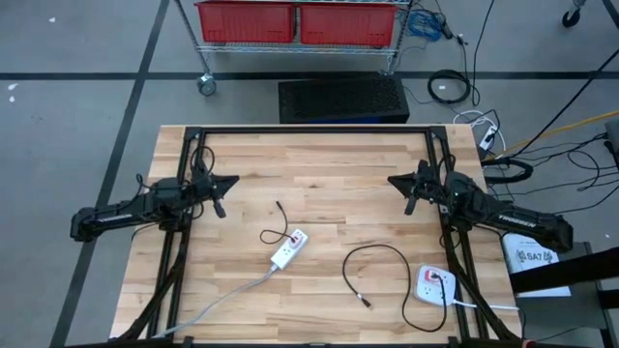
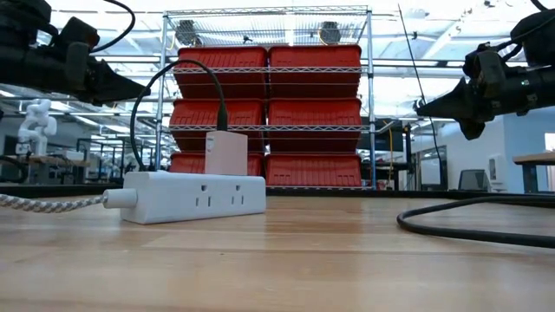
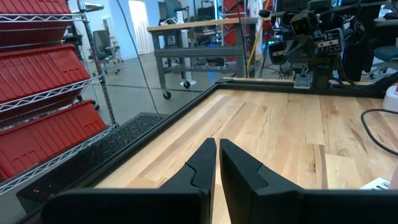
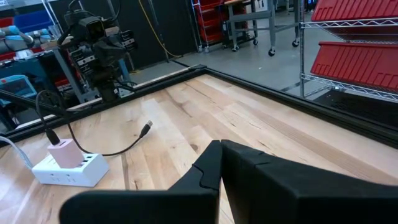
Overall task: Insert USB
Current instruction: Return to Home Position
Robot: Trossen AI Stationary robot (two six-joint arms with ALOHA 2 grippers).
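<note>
Both hands are clenched on nothing: left hand (image 1: pixel 234 181) and right hand (image 1: pixel 391 181) sit at opposite bench (image 1: pixel 319 155) sides, I'd guess because the plugging's done. The adapter (image 1: pixel 298 235) stands in the strip (image 1: pixel 286 253), well ahead of both, between them. The low view shows the cable (image 2: pixel 173 82) seated on top; overhead barely hints at it.

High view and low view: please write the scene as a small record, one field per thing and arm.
outlet extension: lying on table, near centre
pink adapter: upright, plugged into the extension
black USB cable: plugged into adapter top, far end free
left arm: raised, left side, jaws shut, empty
right arm: raised, right side, jaws shut, empty
</note>
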